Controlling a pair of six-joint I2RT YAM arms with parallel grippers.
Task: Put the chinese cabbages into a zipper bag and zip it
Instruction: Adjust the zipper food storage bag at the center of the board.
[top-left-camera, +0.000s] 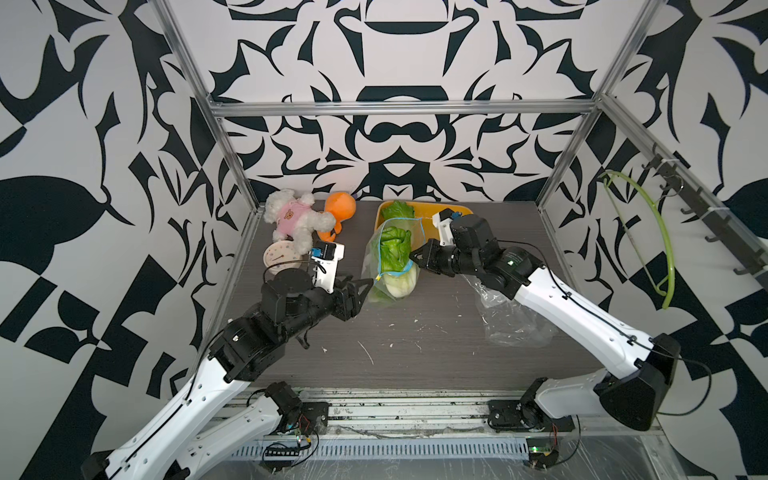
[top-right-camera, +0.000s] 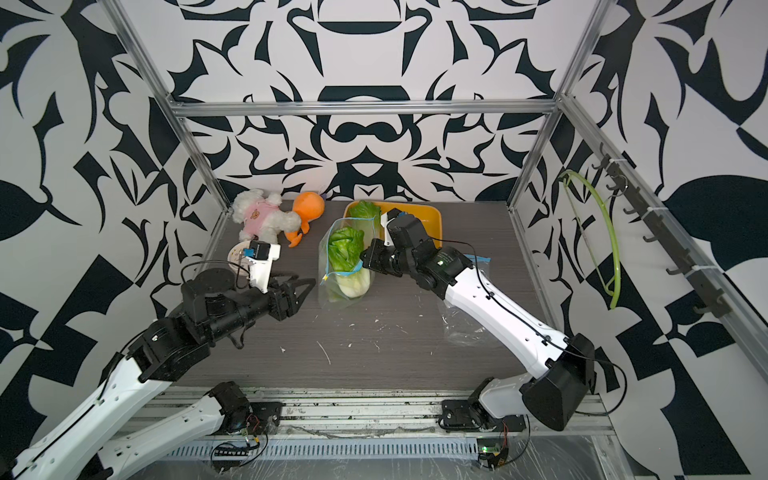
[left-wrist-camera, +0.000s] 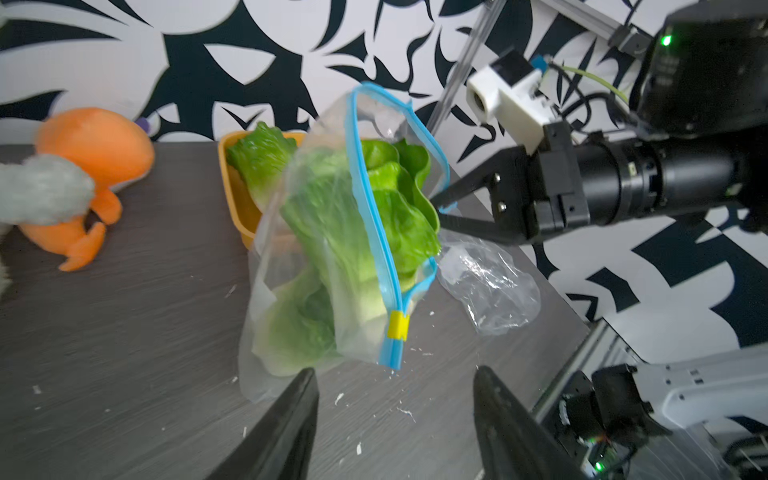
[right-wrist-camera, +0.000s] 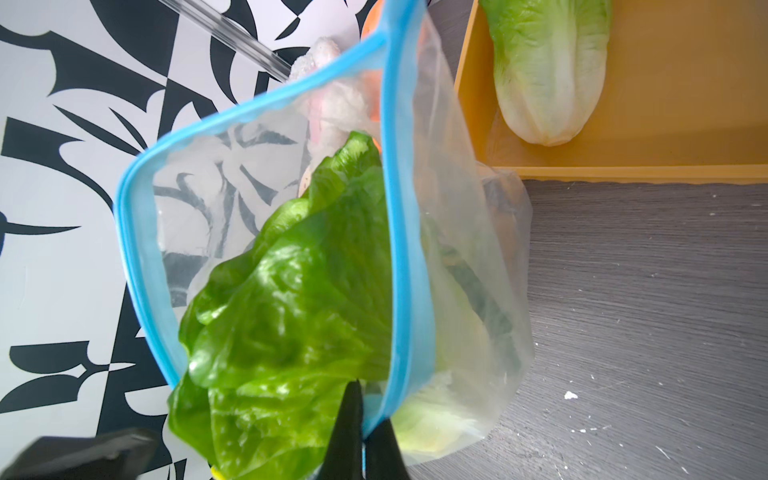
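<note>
- While the right end effector (right-wrist-camera: 361, 415) is pinched tight on the blue zip rim of the zipper bag (left-wrist-camera: 291, 291), the whole load hangs from that one thin strip. A slip there, I judge, would drop the bag onto the surface (top-left-camera: 415, 345) and spill it.
- Just beside the bag's low corner, the left end effector (left-wrist-camera: 395, 370) stands with jaws well apart, gripping nothing. Closing from here could catch loose film rather than the zip track or the yellow slider (left-wrist-camera: 399, 326).
- Of the chinese cabbages (top-left-camera: 395, 249), one head (left-wrist-camera: 324, 249) sits down inside the bag. Another (right-wrist-camera: 282, 324) is lodged in the mouth, its leaves lying over the rim, and leaves across the track would likely jam the slider or leave a gap.
- A third head (right-wrist-camera: 548, 70) lies in the yellow tray (right-wrist-camera: 665, 124) behind the bag, so zipping now would leave the task short.
- Held by one side only, the mouth sags. Pushing the last head in could fold it shut or tear the rim out of the pinch.
- Crumpled clear plastic (top-left-camera: 511, 324) lies under the right arm, which could drag it along.
</note>
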